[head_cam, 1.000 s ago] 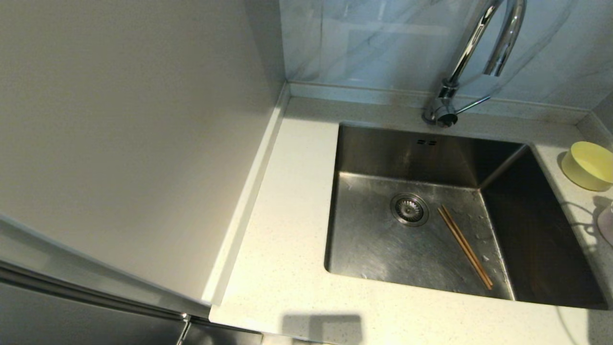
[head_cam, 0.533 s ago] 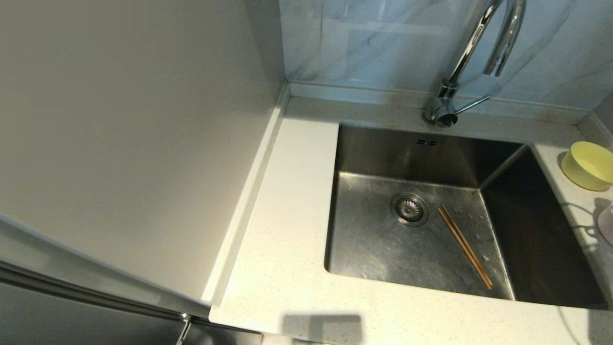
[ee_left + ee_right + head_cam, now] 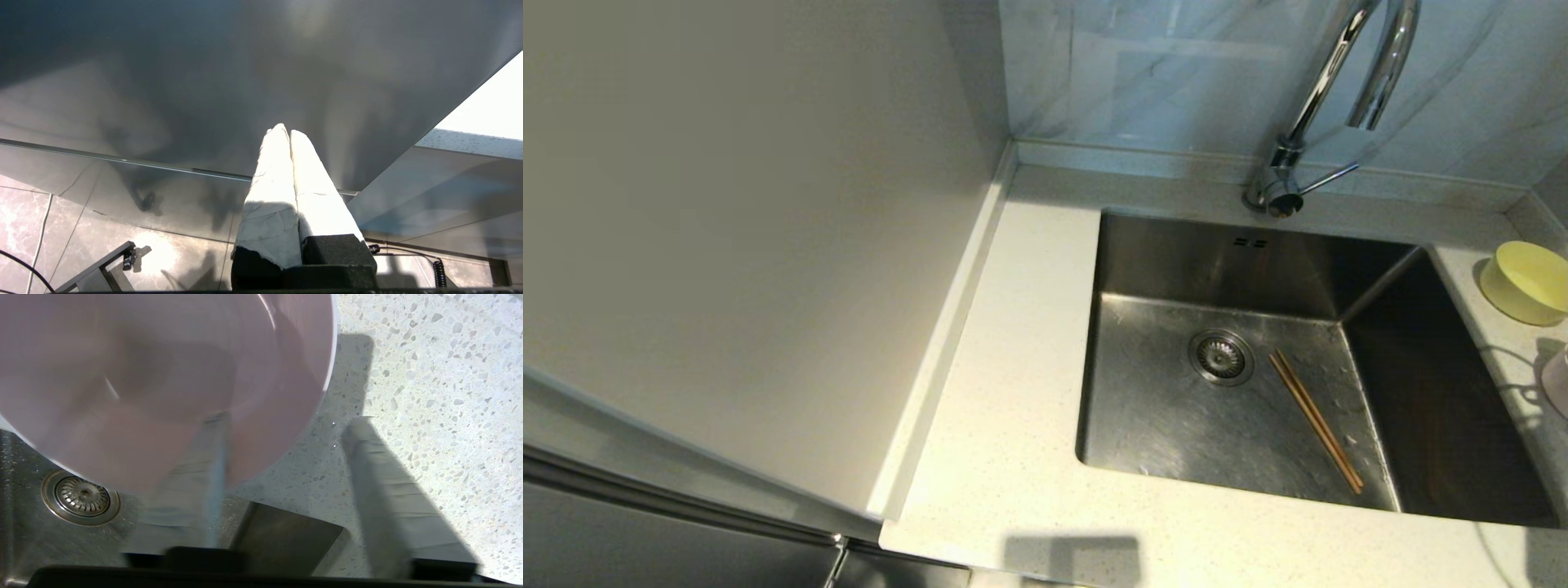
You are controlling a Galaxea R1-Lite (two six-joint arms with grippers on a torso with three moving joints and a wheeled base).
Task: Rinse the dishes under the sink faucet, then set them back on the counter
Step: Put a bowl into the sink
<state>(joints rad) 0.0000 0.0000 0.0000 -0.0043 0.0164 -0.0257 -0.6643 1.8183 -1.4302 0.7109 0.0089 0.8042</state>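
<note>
The right gripper (image 3: 282,457) has its jaws spread wide. One finger (image 3: 192,482) lies against the pink bowl (image 3: 163,375); the other finger (image 3: 392,490) stands clear of the bowl over the speckled surface (image 3: 441,375). Whether that finger sits inside or outside the bowl wall cannot be told. The bowl interior shows no contents. The bowl stands beside the sink (image 3: 24,539), with the strainer drain (image 3: 81,496) visible past its rim.

The left gripper (image 3: 289,134) has its jaws closed with nothing between them. It is parked below the surface level, facing a dark cabinet panel (image 3: 204,61), above a tiled floor (image 3: 32,212).

In the head view, neither gripper appears. The sink occupies the centre-right and contains the chopsticks (image 3: 1315,419), lying side by side on the basin floor at 4 o'clock from the drain. The faucet (image 3: 1327,90) stands at 12 o'clock from the sink. The yellow-green bowl (image 3: 1525,282) rests on the surface at 3 o'clock from the sink; its contents cannot be seen. Only the pink bowl's edge shows, at 6 o'clock from the yellow-green bowl.
</note>
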